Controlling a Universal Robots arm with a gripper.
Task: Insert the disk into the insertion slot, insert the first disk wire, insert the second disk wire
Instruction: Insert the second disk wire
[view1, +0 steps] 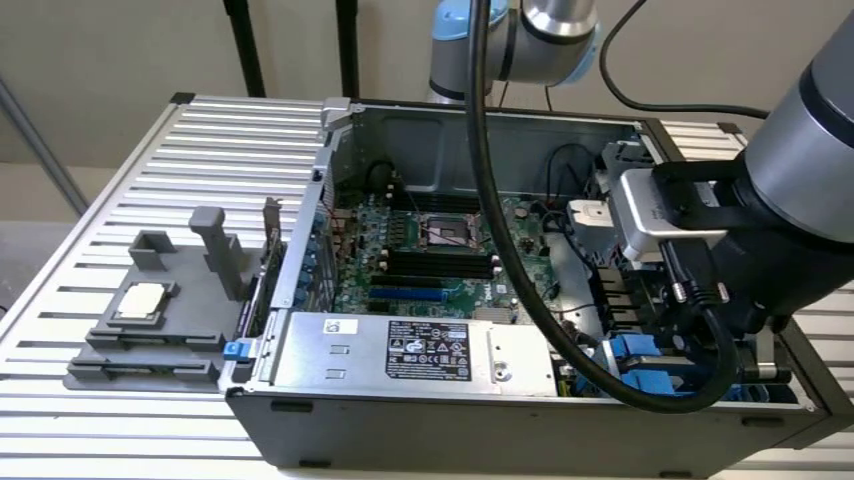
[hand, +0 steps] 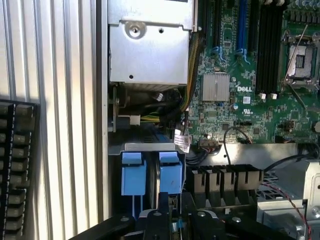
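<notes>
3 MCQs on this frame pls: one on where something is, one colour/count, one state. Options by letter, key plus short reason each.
1. Where does the silver box with the black label sit in the exterior view?
A. On the slatted table outside the case
B. Inside the computer case, along its near wall
C. On top of the grey fixture

2. What colour are the two plastic tabs just ahead of the gripper in the wrist view?
A. Red
B. Yellow
C. Bright blue

3. What is the state of the case's side?
A. Open, motherboard exposed
B. Closed with a panel
C. Covered by cloth

Key:
1 B, the box lies within the case walls at the near edge.
2 C, both tabs are bright blue.
3 A, the board and its slots are plainly visible from above.
</notes>
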